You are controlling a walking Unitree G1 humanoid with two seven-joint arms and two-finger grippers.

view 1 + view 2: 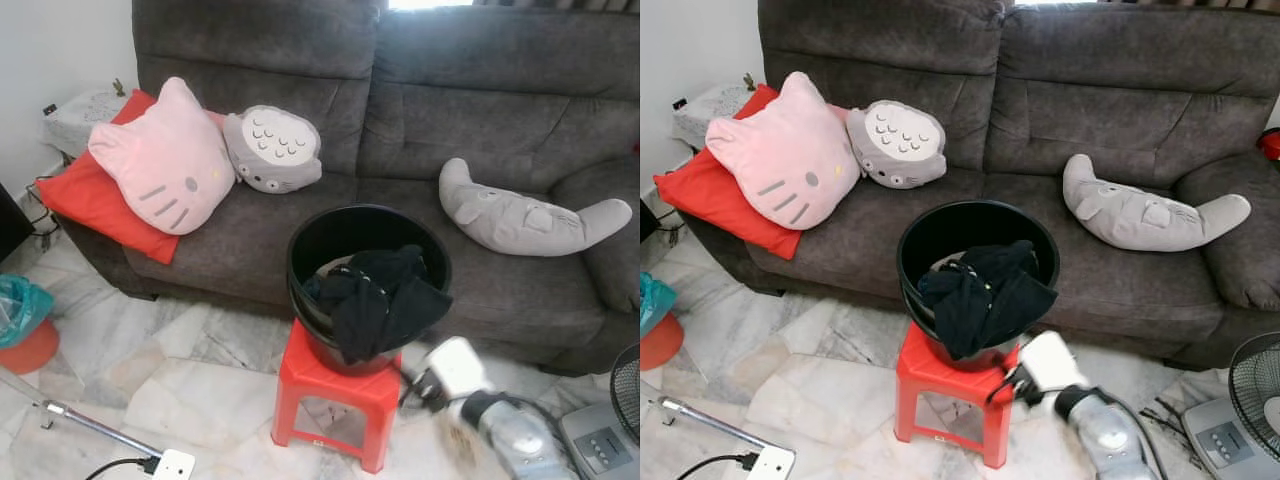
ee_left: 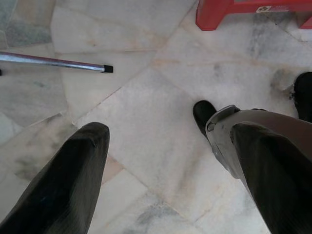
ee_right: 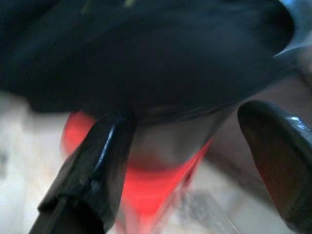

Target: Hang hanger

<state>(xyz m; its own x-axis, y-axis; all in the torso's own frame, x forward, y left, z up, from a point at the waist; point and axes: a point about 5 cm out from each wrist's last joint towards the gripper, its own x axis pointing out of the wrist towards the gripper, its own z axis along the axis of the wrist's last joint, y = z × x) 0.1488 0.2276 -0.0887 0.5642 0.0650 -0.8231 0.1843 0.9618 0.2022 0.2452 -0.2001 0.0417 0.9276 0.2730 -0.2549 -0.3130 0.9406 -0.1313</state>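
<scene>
Your right claw (image 3: pixel 190 161) sits low at the lower right of the head views, just beside the red stool (image 1: pixel 335 395). Its wrist view is blurred, but you can see its two black fingers (image 3: pixel 92 170) spread wide apart with nothing between them, pointing forward and slightly down at the side of the black bucket (image 1: pixel 368 285) and the dark clothes hanging over its rim. The silver right arm (image 1: pixel 1095 425) is smeared in both head views.

Your left claw (image 2: pixel 161 165) hangs over the marble floor (image 2: pixel 146 87). Its fingers (image 2: pixel 63 185) are also wide apart and empty. A grey metal pole (image 2: pixel 53 62) with a black tip lies on the floor beyond them, and a corner of the stool shows at the upper right of that view.

The bucket stands on the stool in the centre of the frame, in front of the grey sofa (image 1: pixel 480 120). Dark clothes (image 1: pixel 380 300) fill it and spill over its front rim. You cannot make out a hanger among them.

On the sofa lie a pink cat cushion (image 1: pixel 165 160) on a red pillow (image 1: pixel 95 205), a grey round cushion (image 1: pixel 272 148), and a grey moon-shaped cushion (image 1: pixel 520 215) to the right.
</scene>
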